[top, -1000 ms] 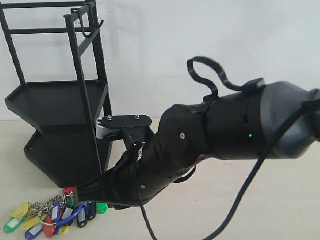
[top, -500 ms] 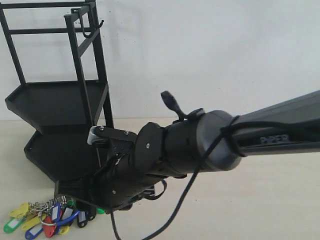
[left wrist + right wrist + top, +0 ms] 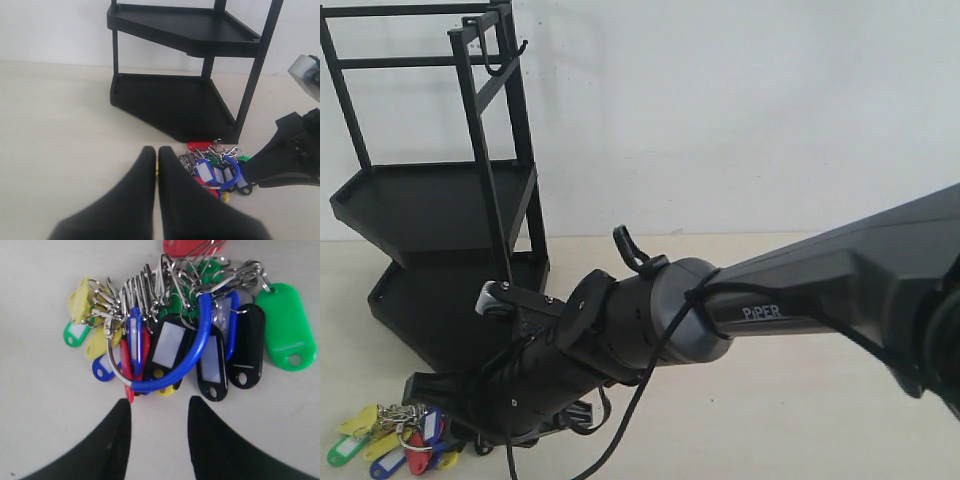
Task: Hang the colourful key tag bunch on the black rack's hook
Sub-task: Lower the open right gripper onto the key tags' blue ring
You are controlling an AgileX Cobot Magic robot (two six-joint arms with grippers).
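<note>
**Key bunch on the table by the rack, right gripper over it**

The table point(image 3: 820, 400) is a pale beige, matte top, bare but for the rack and the keys. Behind it, on the far side, stands a plain white wall point(image 3: 720, 100).

The rack point(image 3: 430, 210) stands at the far left: two angular black trays, one above the other, on thin upright bars. The hook point(image 3: 500, 70) curls out from the top of its frame with nothing on it.

The bunch point(image 3: 385, 440) lies flat on the table at the near left, just in front of the lower tray's near corner and well below the hook. The right wrist view shows it close. A thick blue loop point(image 3: 192, 350) sweeps in a curve across the top of the pile. Under and around it are two black tags point(image 3: 245, 347) with white label windows, a large green tag point(image 3: 285, 325), yellow ones point(image 3: 82, 305), a red one point(image 3: 185, 246) and small blue ones. All are tied by a tangle of silver rings point(image 3: 150, 285).

The right gripper point(image 3: 159, 407) hangs low over the bunch, its fingers apart with a clear gap and nothing between them. The loop's curve lies just beyond the tips, and I cannot tell whether they touch it.

The left gripper point(image 3: 156, 152) is held well above the table, its fingers pressed together and holding nothing.
</note>
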